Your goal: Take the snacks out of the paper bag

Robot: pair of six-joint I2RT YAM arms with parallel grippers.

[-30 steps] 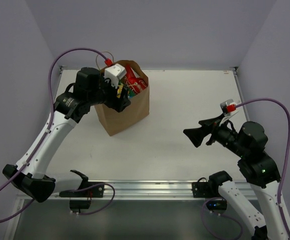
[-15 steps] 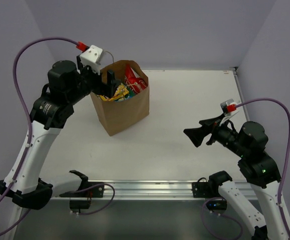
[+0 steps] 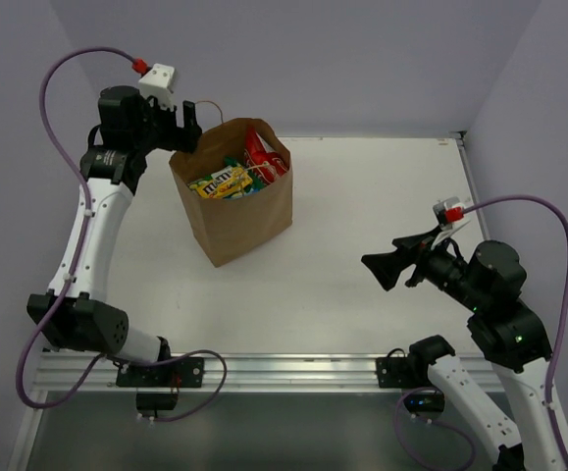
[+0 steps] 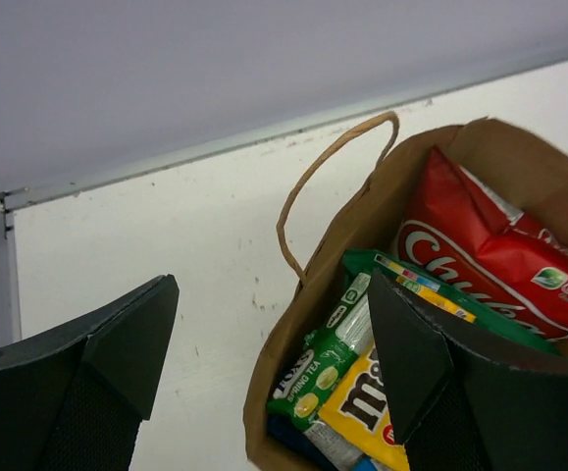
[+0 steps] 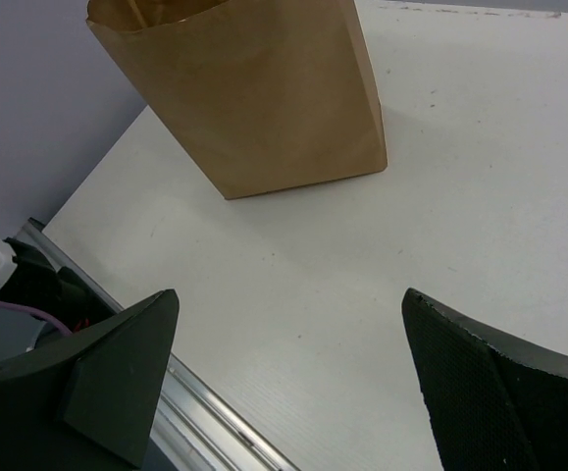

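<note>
While left gripper (image 4: pixel 272 285) hovers wide, paper bag (image 4: pixel 362 211) stands beside.

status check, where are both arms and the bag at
Left end effector open, empty, near rim of tall brown kraft paper bag. Right end effector open, apart from it. Crinkly snack packets all inside; nothing blocking.

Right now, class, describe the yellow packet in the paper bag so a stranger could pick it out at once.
Find the brown paper bag standing at the far left of the white table. In its open top, the yellow packet lies on the left, beside a green packet and a red chip bag. It alone is yellow, with brown m&m's lettering.
</note>
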